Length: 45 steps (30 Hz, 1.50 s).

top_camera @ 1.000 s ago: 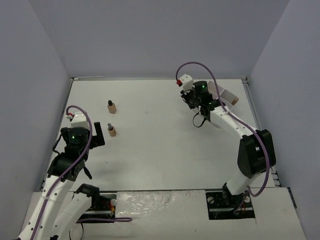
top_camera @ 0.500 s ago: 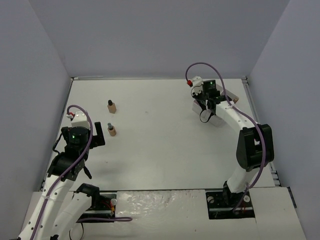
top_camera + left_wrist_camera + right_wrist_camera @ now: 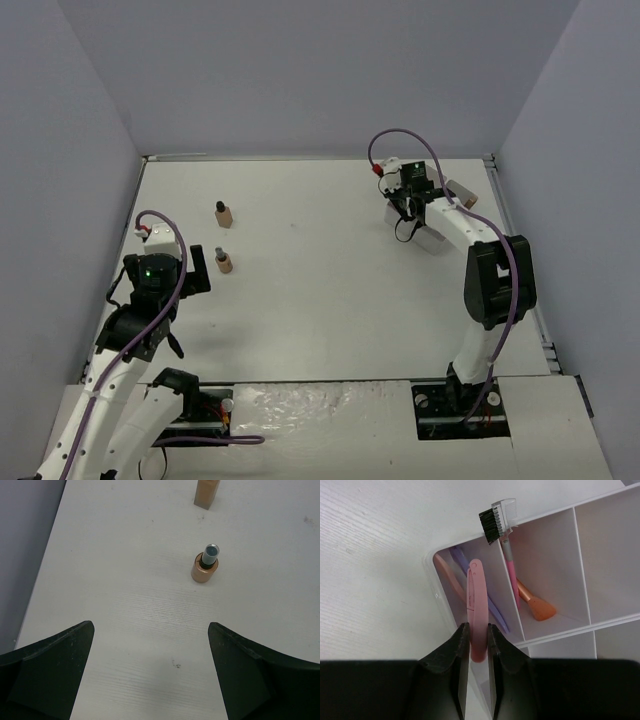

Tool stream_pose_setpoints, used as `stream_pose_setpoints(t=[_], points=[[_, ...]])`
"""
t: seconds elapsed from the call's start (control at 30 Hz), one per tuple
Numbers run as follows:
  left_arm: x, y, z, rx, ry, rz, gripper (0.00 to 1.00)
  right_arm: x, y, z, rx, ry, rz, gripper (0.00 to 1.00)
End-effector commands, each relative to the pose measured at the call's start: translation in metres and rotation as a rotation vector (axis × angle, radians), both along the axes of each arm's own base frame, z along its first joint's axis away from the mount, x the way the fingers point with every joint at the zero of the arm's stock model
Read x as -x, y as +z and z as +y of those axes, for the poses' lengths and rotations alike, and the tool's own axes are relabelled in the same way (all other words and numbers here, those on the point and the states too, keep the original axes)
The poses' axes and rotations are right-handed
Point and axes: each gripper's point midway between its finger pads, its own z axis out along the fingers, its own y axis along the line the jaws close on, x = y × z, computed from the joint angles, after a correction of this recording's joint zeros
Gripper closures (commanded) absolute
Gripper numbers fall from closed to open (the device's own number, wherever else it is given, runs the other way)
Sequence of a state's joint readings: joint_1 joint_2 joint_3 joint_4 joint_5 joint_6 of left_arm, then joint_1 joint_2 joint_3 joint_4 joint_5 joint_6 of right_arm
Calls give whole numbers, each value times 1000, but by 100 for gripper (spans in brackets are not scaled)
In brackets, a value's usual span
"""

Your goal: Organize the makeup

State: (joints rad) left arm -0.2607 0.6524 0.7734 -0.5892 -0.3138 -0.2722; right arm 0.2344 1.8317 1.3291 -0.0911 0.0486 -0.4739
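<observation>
Currently:

- The right gripper (image 3: 477, 635) is clamping a pink stick (image 3: 475, 600) between its narrowly set fingers, gripping the stick at its near end.
- The stick is pointing away from the wrist and hanging over the corner compartment of the white tray (image 3: 600, 625). Whether it is touching the tray cannot be told.
- A peach pencil (image 3: 446, 574) and a purple pencil (image 3: 496, 614) are lying in that same compartment, partly under the stick.
- A pink-handled comb brush (image 3: 511, 575) is lying in the next compartment, with its black bristle head sticking out over the rim.
- An orange brush (image 3: 537, 606) is lying beside the comb brush handle, in the same compartment.
- In the top view, the tray is sitting at the far right of the table (image 3: 320, 290).
- The left gripper (image 3: 150, 672) is hovering over the left of the table with its fingers spread wide, holding nothing.
- The near bottle (image 3: 205, 567) is standing upright just ahead of the open fingers, apart from them.
- The far bottle (image 3: 207, 494) is standing beyond it, mostly cut off in the left wrist view.
</observation>
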Motion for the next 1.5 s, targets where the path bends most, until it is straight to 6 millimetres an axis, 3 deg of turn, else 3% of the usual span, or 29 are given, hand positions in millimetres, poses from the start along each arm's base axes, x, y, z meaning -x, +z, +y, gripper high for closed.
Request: stream_pose_setpoints(t=[0.0,0.13,0.2,0.33,0.43,0.53,0.67,0.73,0.8,0.97,1.13,1.47], points=[[-12,26,-3,10,-8,-77,3,-22,43,1,-27,-19,-117,82],[-14,23,-7,24,-16,-65,3,-22,64,11,-96,-12,-155,49],[-15,19,-11,42,-27,-52,3,-20,82,13,-129,-15,-190,45],[-22,13,-22,88,-45,-14,3,-13,99,26,-219,2,-206,30],[-32,8,-35,139,-66,11,3,-3,126,31,-297,-8,-251,23],[-45,0,-46,184,-75,36,3,12,165,38,-421,-34,-317,14],[-69,-17,-56,208,-60,83,3,36,192,45,-554,-43,-362,2],[-83,-16,-61,226,-55,70,3,53,201,49,-620,-32,-374,0],[-98,-30,-65,233,-36,100,3,67,221,52,-677,-9,-428,0],[-125,-64,-71,236,2,167,4,101,218,57,-755,19,-414,0],[-141,-93,-74,236,39,218,13,124,211,53,-758,37,-418,0],[-152,-109,-66,196,83,210,31,146,206,56,-771,87,-414,0]])
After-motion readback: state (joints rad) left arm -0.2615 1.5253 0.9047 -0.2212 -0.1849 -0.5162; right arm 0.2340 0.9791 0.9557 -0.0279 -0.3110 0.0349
